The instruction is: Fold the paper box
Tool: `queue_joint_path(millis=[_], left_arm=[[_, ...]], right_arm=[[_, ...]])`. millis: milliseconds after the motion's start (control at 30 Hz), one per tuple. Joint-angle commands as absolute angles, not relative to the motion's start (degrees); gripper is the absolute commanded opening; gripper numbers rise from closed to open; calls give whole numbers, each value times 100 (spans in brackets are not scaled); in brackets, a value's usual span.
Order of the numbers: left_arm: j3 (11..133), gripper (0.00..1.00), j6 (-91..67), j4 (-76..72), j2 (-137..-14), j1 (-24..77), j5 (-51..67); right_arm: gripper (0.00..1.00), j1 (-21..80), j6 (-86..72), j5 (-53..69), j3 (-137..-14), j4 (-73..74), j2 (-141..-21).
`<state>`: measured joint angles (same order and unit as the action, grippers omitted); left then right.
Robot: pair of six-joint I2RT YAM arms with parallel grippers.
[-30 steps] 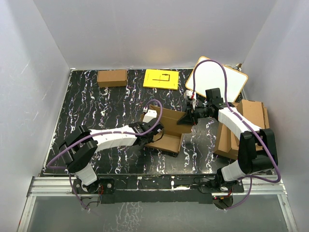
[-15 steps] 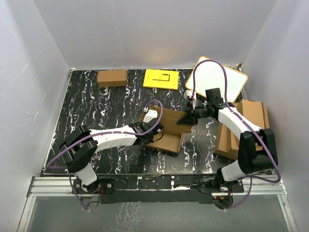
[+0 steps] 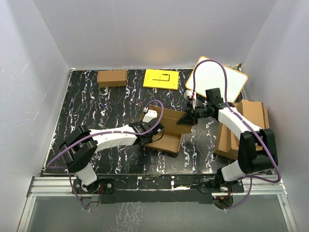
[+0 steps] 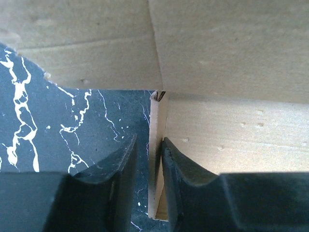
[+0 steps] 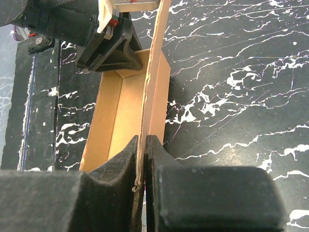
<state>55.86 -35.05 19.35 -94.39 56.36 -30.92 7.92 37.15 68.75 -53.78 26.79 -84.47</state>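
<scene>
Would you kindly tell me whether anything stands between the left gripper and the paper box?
Nothing visible does. The left gripper straddles a thin wall of the paper box, jaws slightly parted; the right gripper pinches another flap.

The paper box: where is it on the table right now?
In the top view the paper box lies mid-table between the left claw and the right claw, on the near side of the yellow sheet.

One paper box [image 3: 169,143], one smaller carton [image 3: 112,78] — one yellow sheet [image 3: 161,79]
</scene>
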Motion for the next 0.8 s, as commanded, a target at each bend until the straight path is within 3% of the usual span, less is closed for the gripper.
queue_joint_path(millis=[0, 300, 767], left_arm=[[5707, 27, -3382, 2202, -9205, 5586, -3273], [5651, 33, -3351, 1995, -9257, 5588, -3159], [5564, 33, -3310, 1558, -9253, 5585, -3123]], right_arm=[[8, 799, 3805, 7251, -5408, 2485, -8288], [8, 798, 3810, 7259, -5413, 2487, -8283], [8, 797, 3812, 7262, -5404, 2487, -8304]])
